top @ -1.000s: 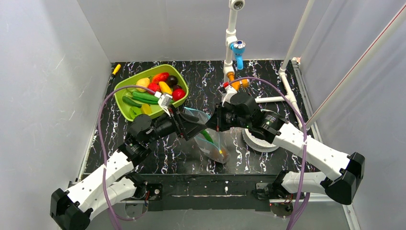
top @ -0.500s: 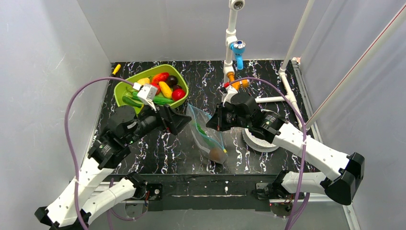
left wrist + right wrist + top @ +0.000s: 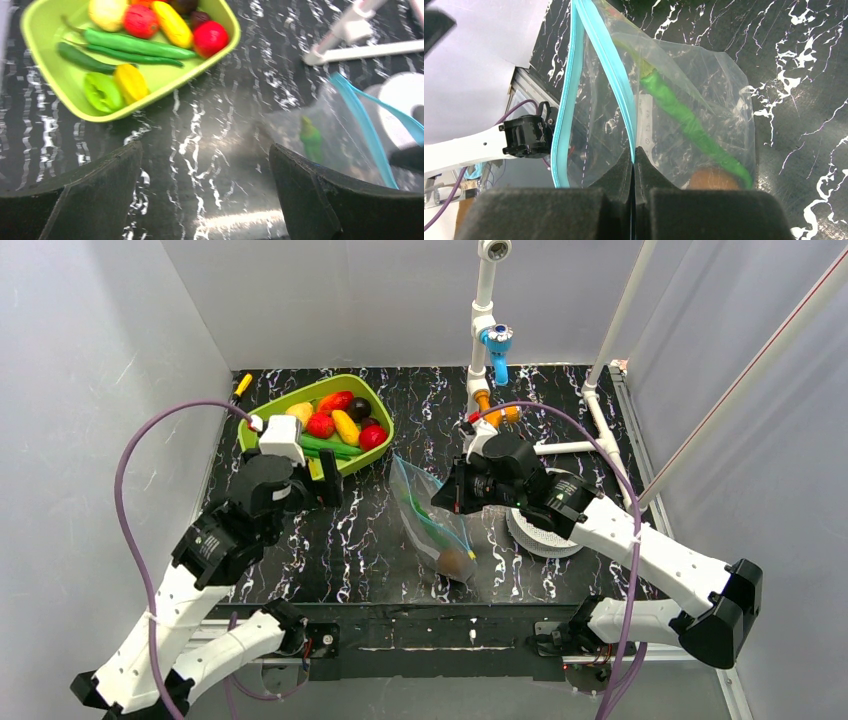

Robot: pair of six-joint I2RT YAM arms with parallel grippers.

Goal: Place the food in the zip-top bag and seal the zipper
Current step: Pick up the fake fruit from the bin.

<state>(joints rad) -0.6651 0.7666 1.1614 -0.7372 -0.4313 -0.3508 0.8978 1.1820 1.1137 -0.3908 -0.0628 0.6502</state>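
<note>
The clear zip-top bag [image 3: 437,527] hangs mid-table with its mouth open. My right gripper [image 3: 448,496] is shut on one side of the light blue zipper [image 3: 610,60], jaws pinched together on the strip [image 3: 633,156]. Inside the bag lie a long green pepper [image 3: 684,120] and a brown piece [image 3: 709,178]. My left gripper [image 3: 328,478] is open and empty, just in front of the lime-green tray [image 3: 262,466]; in the left wrist view it [image 3: 205,200] hovers over bare table. The tray [image 3: 55,75] holds more food: red [image 3: 210,37], yellow [image 3: 130,81] and green [image 3: 132,44] pieces.
A white round object [image 3: 540,532] lies right of the bag under the right arm. A white pipe stand [image 3: 484,330] with blue and orange fittings rises at the back. A small yellow item [image 3: 243,383] lies at the far left corner. Grey walls enclose the table.
My left gripper has pulled back from the bag's mouth, moving left toward the tray, open and empty. The right gripper still holds the zipper edge; the bag has settled slightly.
</note>
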